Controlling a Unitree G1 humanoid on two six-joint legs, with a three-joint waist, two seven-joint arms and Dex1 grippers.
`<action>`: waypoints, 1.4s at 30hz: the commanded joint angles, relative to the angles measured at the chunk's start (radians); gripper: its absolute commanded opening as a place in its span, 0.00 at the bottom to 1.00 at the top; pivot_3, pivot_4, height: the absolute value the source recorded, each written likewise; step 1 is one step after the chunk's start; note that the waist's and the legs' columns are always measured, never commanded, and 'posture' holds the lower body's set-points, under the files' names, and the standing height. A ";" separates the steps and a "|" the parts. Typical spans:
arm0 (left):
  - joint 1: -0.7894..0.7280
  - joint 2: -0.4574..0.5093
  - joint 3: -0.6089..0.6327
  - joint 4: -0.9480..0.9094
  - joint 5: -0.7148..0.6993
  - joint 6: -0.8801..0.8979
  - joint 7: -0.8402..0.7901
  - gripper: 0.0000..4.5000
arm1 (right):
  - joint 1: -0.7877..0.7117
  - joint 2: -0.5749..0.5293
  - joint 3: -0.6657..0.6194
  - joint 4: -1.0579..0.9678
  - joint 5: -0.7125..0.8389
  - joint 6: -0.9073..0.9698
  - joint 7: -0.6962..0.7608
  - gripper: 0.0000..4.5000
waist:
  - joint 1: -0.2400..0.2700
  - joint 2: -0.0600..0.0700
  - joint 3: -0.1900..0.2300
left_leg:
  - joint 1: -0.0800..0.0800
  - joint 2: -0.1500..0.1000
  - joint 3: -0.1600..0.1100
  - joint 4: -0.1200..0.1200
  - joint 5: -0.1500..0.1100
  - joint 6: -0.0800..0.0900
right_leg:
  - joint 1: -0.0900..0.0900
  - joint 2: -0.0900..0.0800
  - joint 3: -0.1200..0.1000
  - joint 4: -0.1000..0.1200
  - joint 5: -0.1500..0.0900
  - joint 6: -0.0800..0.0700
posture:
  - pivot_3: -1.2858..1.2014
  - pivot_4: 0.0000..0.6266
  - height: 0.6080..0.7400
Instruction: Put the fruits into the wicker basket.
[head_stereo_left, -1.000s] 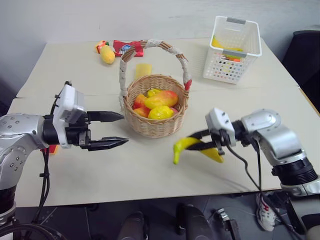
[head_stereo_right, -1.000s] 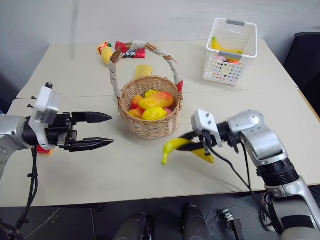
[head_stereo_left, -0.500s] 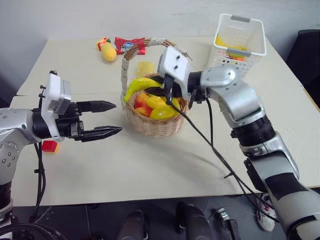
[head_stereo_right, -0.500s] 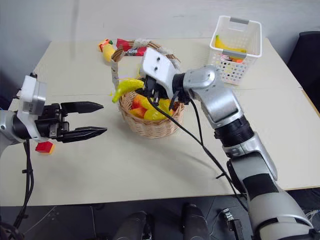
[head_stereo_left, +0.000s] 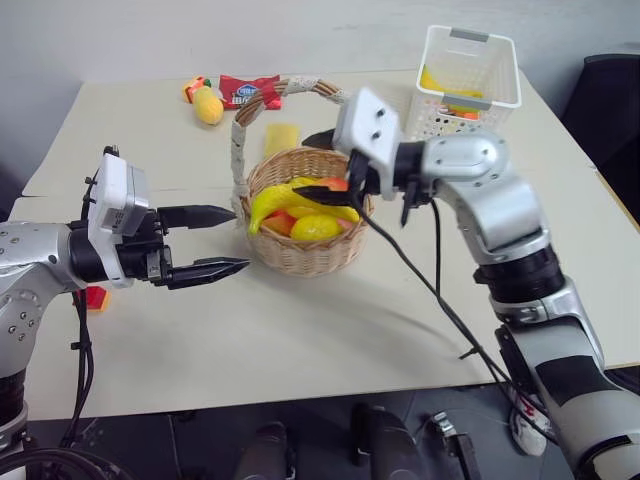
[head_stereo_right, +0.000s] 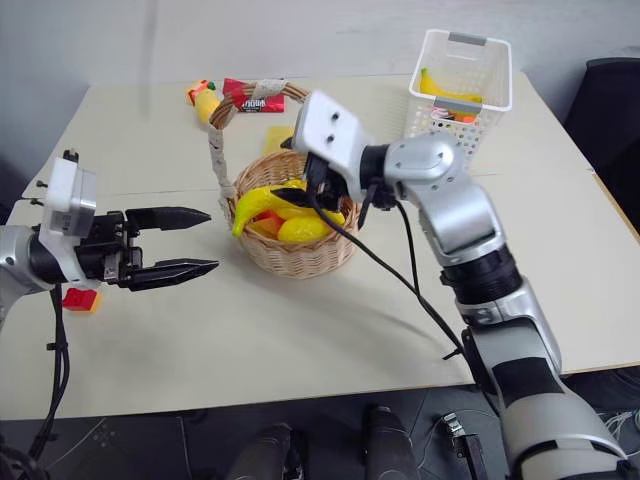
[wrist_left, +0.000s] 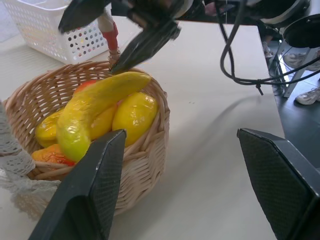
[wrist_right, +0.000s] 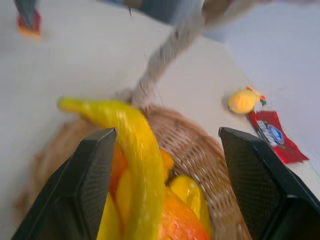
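- The table (head_stereo_left: 300, 340) carried everything, and you had the basket (head_stereo_left: 300, 255) near its middle, with the white crate (head_stereo_left: 470, 95) far right and well apart from it.
- Your right gripper (head_stereo_left: 325, 165) hung just over the basket's right rim with its fingers partly open and holding nothing; the lower finger looked very near the banana (head_stereo_left: 300, 198). If you had drawn that arm back low, a fingertip could have hooked the banana or the arched handle (head_stereo_left: 240, 140) and tipped the basket.
- The banana lay on top of the pile, its greenish tip out over the left rim. In my judgement a small knock could have rolled it off onto the table.
- Your left gripper (head_stereo_left: 212, 242) hovered near the basket's left side, fingers apart and empty. A reach toward the basket could have nudged that overhanging tip.
- The lemon (head_stereo_left: 316, 227) sat in the basket under the banana, partly covered; the reddish fruit below it was too hidden to name.
- The yellow fruit-like thing (head_stereo_left: 207, 103) at the far left, beside a red packet (head_stereo_left: 247, 90), was too small to identify, so I could not tell whether it counted as a fruit still out.
- The crate's contents were only yellow and orange shapes behind its wall.
- A red block (head_stereo_left: 96, 297) showed partly behind your left arm.
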 joint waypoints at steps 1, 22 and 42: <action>-0.043 -0.004 -0.021 0.011 0.001 -0.024 -0.015 0.83 | 0.033 -0.084 -0.155 -0.182 0.171 0.251 -0.014 0.76 | 0.006 0.000 0.000 | 0.000 0.000 0.000 0.000 0.000 0.000 | 0.000 0.000 0.000 0.000 0.000 0.000 | 0.52 0.24 1.00; -0.161 -0.039 -0.075 0.064 0.026 -0.034 0.003 0.83 | 0.062 0.080 -0.176 0.236 0.026 0.071 -0.339 0.76 | -0.006 -0.001 0.000 | 0.002 -0.001 0.006 -0.001 0.000 0.000 | -0.002 0.001 0.005 0.002 0.000 0.000 | 0.52 0.24 1.00; -0.223 -0.108 -0.133 0.086 0.029 -0.046 0.013 0.83 | 0.190 -0.028 -0.319 -0.060 0.123 0.064 -0.308 0.08 | 0.003 -0.001 0.000 | 0.000 -0.001 0.003 -0.001 0.000 0.000 | -0.002 0.000 0.004 0.002 0.000 0.000 | 0.52 0.24 1.00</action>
